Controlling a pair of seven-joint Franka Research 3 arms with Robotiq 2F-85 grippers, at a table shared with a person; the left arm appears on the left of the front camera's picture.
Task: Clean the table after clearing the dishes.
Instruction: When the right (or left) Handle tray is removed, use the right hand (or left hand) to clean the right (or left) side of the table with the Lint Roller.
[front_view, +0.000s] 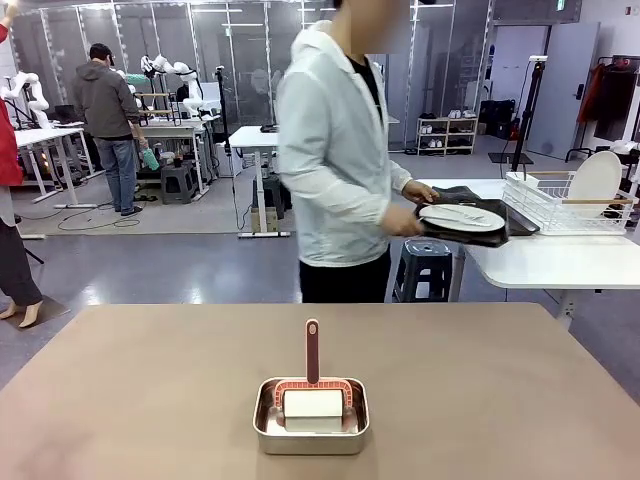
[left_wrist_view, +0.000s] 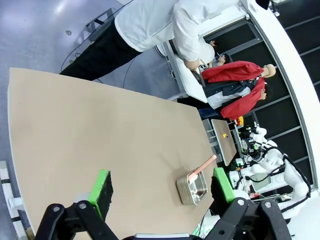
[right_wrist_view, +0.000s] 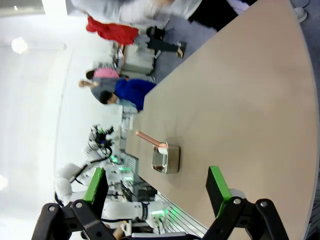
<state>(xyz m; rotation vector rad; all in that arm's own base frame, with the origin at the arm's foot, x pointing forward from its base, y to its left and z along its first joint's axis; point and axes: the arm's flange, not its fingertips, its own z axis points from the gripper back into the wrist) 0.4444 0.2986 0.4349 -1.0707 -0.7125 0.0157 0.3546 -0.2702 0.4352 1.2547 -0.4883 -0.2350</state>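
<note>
Table (front_view: 150, 400): wide tan top across the foreground. Steel pan (front_view: 310, 442) at centre, near the robot-side edge, with a brush (front_view: 313, 352) resting in it, reddish handle pointing toward the far side. Dishes off the table: white plate (front_view: 462, 216) on a dark tray (front_view: 505, 236), held in a person's hand (front_view: 404, 222) at a white side table (front_view: 545, 262) bearing a wire rack (front_view: 560, 205). Left gripper (left_wrist_view: 161, 185) above the table, jaws wide, holding nothing. Right gripper (right_wrist_view: 156, 185) likewise wide and unladen.

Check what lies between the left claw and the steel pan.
Only bare table, seen in the left wrist view: nothing sits between the left claw and the steel pan.
</note>
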